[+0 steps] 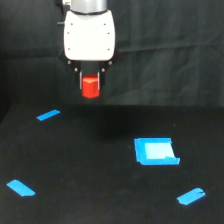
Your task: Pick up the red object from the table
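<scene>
The red object [90,87], a small bright red-orange block, hangs in the air at the upper left of the exterior view, well above the black table [100,165]. My gripper [90,86] points straight down under its white body and is shut on the block. The thin fingers [80,83] press against the block's two sides, and its lower half shows below them. A faint dark shadow lies on the table beneath it.
A flat blue square piece [156,151] lies right of centre on the table. Three blue tape strips lie around: one at the left [48,115], one at the lower left [21,188], one at the lower right [191,196]. A black backdrop hangs behind.
</scene>
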Robot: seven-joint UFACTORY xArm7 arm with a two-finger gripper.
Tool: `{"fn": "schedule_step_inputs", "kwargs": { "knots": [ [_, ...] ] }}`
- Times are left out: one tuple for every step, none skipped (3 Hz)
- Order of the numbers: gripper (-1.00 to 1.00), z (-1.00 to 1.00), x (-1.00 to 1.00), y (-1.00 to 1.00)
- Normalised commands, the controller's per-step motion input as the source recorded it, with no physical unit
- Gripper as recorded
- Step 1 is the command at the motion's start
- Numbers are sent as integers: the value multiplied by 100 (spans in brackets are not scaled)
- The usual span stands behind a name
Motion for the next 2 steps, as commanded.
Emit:
{"fn": "schedule_step_inputs", "kwargs": {
  "knots": [
    [-93, 14, -4, -3],
    [-92, 13, -4, -2]
  ]
}}
